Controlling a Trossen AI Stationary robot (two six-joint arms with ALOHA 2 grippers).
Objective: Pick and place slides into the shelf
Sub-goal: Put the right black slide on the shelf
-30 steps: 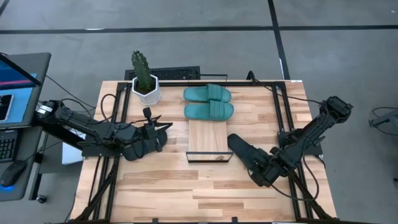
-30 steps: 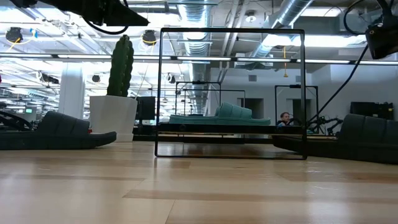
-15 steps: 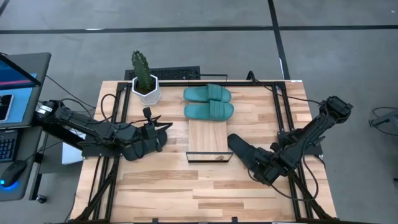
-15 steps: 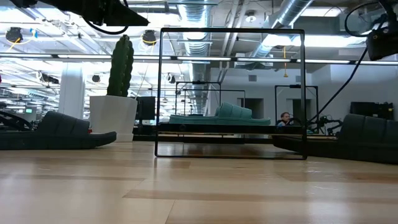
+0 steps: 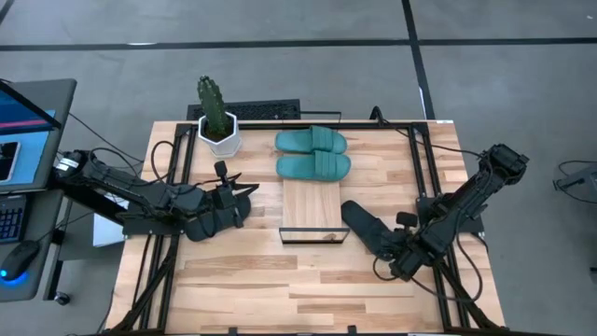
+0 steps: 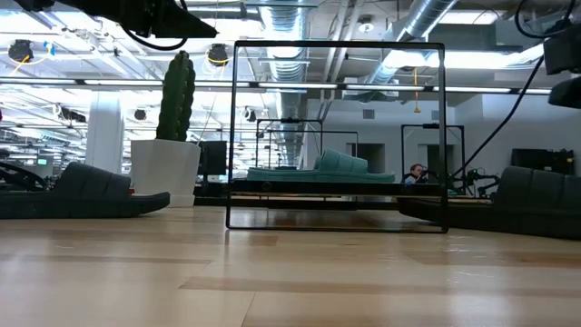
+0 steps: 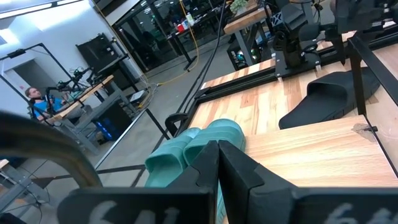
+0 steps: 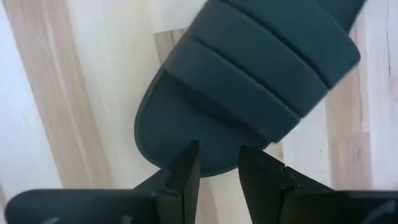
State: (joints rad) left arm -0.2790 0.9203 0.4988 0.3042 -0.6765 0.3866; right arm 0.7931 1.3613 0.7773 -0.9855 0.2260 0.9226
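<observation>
Right end effector [image 8: 217, 163] has parted since a second ago, fingers now narrowly apart astride toe edge of black slide [image 8: 249, 81], not yet clamped. Slide flat on table [image 5: 252, 280], right of shelf [image 5: 314, 207]. Grip likely next. Left end effector [image 7: 217, 163] shut, idle left of shelf.

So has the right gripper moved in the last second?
Yes, slightly. In the high view the right gripper has turned above the black slide, hardly shifting from its place. The slide lies where it was.
</observation>
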